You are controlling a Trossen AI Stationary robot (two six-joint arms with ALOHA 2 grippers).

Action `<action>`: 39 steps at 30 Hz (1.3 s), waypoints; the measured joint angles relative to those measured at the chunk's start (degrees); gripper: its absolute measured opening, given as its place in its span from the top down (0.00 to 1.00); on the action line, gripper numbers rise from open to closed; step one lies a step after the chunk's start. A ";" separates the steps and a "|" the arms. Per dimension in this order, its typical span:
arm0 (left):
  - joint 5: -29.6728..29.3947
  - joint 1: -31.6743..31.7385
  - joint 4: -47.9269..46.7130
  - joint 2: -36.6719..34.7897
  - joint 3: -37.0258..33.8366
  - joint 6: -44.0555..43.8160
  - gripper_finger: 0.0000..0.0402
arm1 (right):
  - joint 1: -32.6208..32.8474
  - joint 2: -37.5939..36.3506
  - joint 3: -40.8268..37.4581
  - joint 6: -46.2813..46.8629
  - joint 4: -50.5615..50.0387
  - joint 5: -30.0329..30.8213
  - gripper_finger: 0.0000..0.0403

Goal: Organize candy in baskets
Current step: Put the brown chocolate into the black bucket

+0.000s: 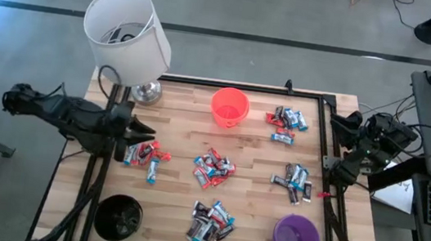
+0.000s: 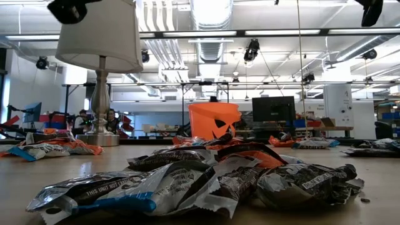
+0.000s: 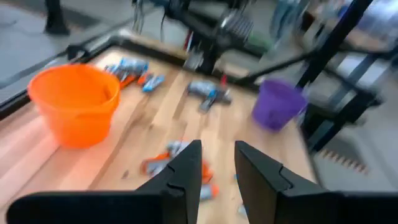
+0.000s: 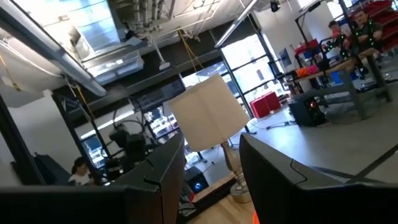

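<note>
Five heaps of candy (image 1: 213,170) lay across the desk (image 1: 181,133), baskets (image 1: 229,107) empty. Left gripper (image 1: 144,131) hovered at centre-left, jaws spread over a heap; a sweep might scatter wrappers. Right gripper (image 4: 211,186) idled at right edge, jaws spread.

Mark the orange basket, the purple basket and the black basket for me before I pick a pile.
orange basket (image 1: 229,107): high view, inner floor of the cup.
purple basket (image 1: 296,238): high view, inside the cup.
black basket (image 1: 118,216): high view, dark interior.
</note>
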 joint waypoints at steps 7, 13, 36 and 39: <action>-0.04 -0.09 -11.86 13.24 10.67 -5.17 0.80 | 0.01 0.00 0.88 -0.04 -0.01 0.01 0.64; 0.33 -0.26 -13.25 19.97 13.71 -6.47 0.73 | 0.01 0.00 1.13 -0.19 -0.02 -0.01 0.64; 1.43 -0.26 -5.82 39.32 14.55 -3.46 0.71 | -0.01 0.00 1.13 7.48 -1.72 -0.06 0.64; 1.40 -0.26 -3.25 41.41 14.55 -3.41 0.71 | 0.00 0.00 1.11 7.48 -1.73 -0.06 0.64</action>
